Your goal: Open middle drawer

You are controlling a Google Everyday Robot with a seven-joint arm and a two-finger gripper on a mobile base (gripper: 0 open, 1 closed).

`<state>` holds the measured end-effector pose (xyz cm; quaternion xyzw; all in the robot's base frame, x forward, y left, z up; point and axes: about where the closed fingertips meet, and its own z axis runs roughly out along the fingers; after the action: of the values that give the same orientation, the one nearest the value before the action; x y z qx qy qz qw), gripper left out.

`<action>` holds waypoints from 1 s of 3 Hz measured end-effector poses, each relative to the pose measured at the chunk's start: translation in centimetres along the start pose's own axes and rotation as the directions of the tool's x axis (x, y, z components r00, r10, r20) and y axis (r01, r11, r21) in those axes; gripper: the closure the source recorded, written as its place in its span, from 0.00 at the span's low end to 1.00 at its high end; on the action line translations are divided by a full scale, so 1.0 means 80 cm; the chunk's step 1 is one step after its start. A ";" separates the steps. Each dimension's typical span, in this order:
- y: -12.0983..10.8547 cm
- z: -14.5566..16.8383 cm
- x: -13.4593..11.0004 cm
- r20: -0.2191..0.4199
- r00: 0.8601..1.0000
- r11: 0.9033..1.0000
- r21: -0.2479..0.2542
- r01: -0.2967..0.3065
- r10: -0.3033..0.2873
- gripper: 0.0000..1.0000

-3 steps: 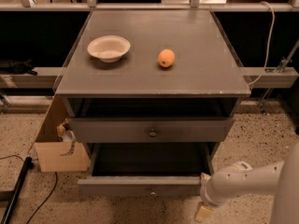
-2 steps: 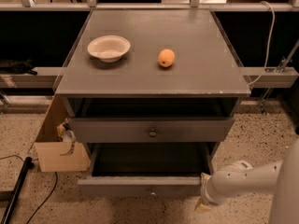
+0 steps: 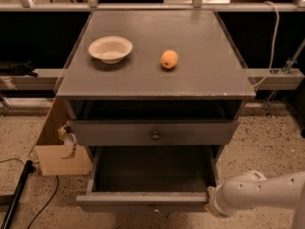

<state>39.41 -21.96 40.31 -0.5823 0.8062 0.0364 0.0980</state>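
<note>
Middle drawer (image 3: 143, 200) stands open, gripper (image 3: 210, 208) beside its right front corner, state unclear.

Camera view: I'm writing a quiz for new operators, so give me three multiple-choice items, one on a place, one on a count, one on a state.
1. Where is the gripper? A on the cabinet top; B at the middle drawer's front right corner; C in the bowl.
2. How many things lie on the cabinet top? A one; B two; C four.
3. The middle drawer is: A open; B shut; C missing.
Answers: 1 B, it sits low right by that corner. 2 B, a bowl and an orange fruit. 3 A, its grey inside shows.
</note>
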 end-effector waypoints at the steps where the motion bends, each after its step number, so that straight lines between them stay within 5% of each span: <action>1: 0.000 -0.002 0.000 0.000 1.000 1.000 0.000 0.000 0.000 1.00; 2: 0.000 -0.003 -0.001 0.000 1.000 1.000 0.000 0.000 0.000 1.00; 3: 0.000 -0.003 -0.001 0.000 1.000 1.000 0.000 0.000 0.000 0.84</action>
<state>39.40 -21.97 40.59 -0.5823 0.8062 0.0364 0.0980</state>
